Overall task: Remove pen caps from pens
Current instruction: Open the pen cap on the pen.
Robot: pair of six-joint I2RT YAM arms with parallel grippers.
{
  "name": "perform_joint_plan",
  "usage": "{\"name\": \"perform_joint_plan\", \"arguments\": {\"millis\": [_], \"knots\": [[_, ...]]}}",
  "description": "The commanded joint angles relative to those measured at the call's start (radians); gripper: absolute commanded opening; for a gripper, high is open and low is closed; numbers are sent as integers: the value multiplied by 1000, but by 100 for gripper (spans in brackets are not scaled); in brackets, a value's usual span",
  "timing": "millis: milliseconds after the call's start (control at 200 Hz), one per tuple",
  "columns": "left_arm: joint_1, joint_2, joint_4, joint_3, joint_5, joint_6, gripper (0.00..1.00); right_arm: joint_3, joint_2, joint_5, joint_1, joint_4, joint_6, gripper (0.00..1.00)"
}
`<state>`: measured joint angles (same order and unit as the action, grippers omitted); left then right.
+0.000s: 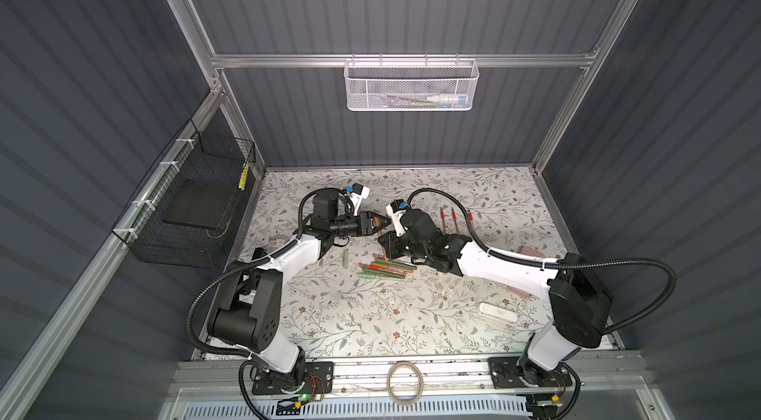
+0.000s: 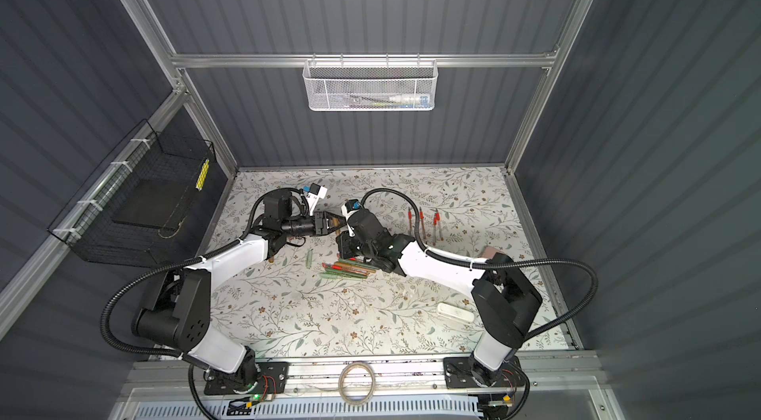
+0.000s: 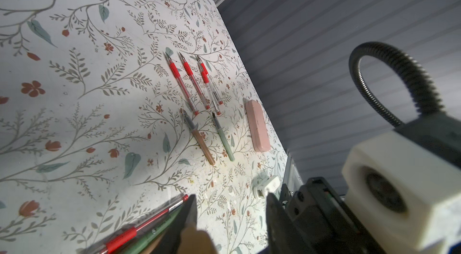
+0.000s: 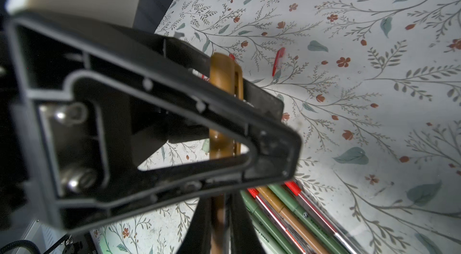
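A mustard-brown pen [image 4: 223, 78] stands steeply above the table, its barrel in my right gripper [image 4: 219, 205], which is shut on it. My left gripper [image 3: 230, 195] reaches in from the other side. Its fingers [image 4: 264, 140] flank the brown cap [image 3: 197, 240], which lies against one finger with a gap to the other. In both top views the two grippers meet at mid-table [image 1: 381, 223] [image 2: 335, 222]. Below them lies a pile of capped pens [image 1: 385, 267] [image 4: 287, 215], green, brown and clear with red. Several uncapped pens [image 3: 197, 85] [image 1: 449, 220] lie in a row at the back right.
A pink case [image 3: 257, 125] lies beside the uncapped pens near the right wall. A white oblong case [image 1: 498, 311] lies front right. A loose red cap [image 4: 278, 62] and a green cap [image 1: 345, 258] lie on the floral table. A tape roll [image 1: 405, 385] sits on the front rail.
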<state>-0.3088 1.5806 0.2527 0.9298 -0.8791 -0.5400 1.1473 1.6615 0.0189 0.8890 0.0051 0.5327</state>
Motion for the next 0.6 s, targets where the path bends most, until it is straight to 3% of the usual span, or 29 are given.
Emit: {"name": "perform_joint_plan", "arguments": {"millis": [0,145,305,485,595], "knots": [[-1,-18,-30,11,9,28,25,46,14,-11,-2,-52,-13,0],[-1,-24,-55,11,26,41,0,21,6,1,-3,-7,-1,2],[-1,-28,-62,17,37,33,0,23,31,63,1,-3,0,24],[0,-29,-24,6,30,7,0,33,72,81,-1,8,9,24],[-1,-37,-41,6,25,14,0,41,69,70,-1,16,-2,10]]}}
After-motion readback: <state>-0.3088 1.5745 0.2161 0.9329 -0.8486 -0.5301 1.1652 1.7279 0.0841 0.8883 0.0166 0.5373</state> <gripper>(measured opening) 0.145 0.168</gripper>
